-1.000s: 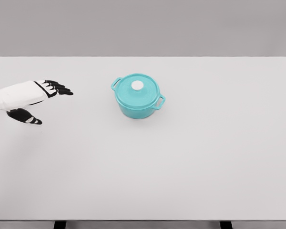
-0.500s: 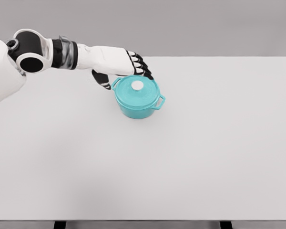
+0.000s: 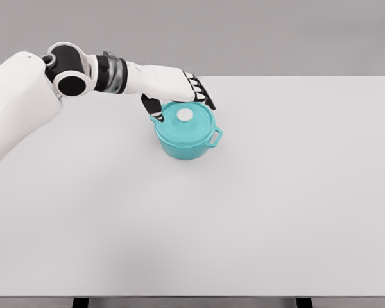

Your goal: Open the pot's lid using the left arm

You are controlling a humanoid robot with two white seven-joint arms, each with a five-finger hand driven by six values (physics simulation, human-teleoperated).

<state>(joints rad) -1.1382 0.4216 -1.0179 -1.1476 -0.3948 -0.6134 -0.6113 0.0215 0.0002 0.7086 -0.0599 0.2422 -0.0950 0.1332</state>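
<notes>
Approach phase, by my read — grasp not made. Left hand hangs over the far-left rim of the teal pot, which sits on the white table a bit left of centre, toward the far half. Lid is on the pot and looks seated square; white knob in its middle is fully visible and uncovered.

Hand state: black fingers extended and loosely spread, pointing right along the back edge of the lid; thumb drops down at the left, by the pot's near-left side handle. Holding nothing. Whether fingertips touch the lid rim I can't tell — they overlap it from this camera, could be above or behind it.

Right arm isn't in view.

Next move, as I judge it:
- shift the palm toward the camera and slightly right so the knob ends up between thumb and fingers
- lower, then close on the knob — it's small, so fingers must pinch, not wrap
- lift straight up until the lid clears the rim before moving sideways

Risks: thumb is near the side handle, so a careless descent could nudge the pot across the table. An off-centre pinch could tilt the lid and drag the pot with it.
</notes>
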